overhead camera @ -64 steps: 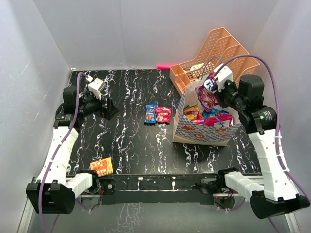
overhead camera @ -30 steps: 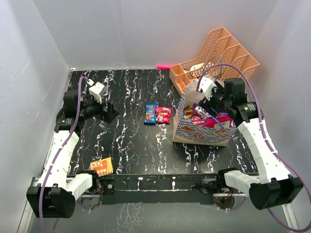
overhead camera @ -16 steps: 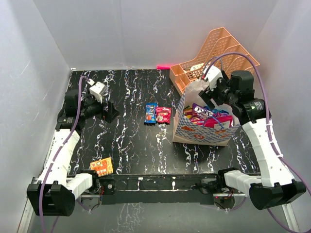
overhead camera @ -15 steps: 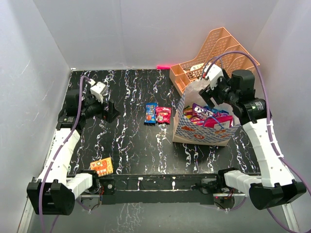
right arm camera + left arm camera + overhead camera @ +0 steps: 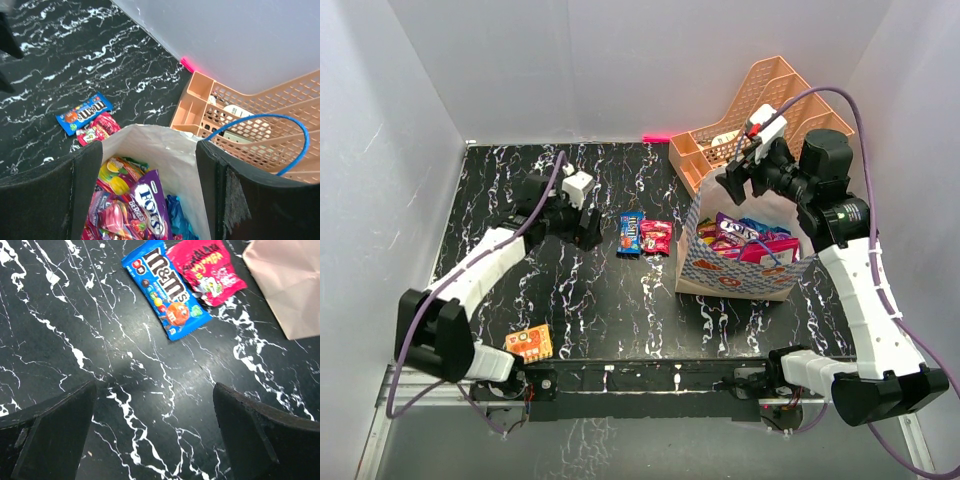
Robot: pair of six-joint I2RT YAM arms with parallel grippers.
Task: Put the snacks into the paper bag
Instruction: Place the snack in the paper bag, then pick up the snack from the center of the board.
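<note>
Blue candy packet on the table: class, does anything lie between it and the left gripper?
Nothing visible does. The open left gripper faces the blue candy packet across bare table. The red packet lies beside it, toward the paper bag.

top external looks down from high behind the near edge, far enough to take in the whole table (image 5: 570, 300); left wrist faces steeply down, close to the tabletop; right wrist sits higher, looking into the paper bag (image 5: 165, 150) and toward the back wall (image 5: 225, 40); all three share the blue packet (image 5: 165, 287) and red packet (image 5: 207, 270)
</note>
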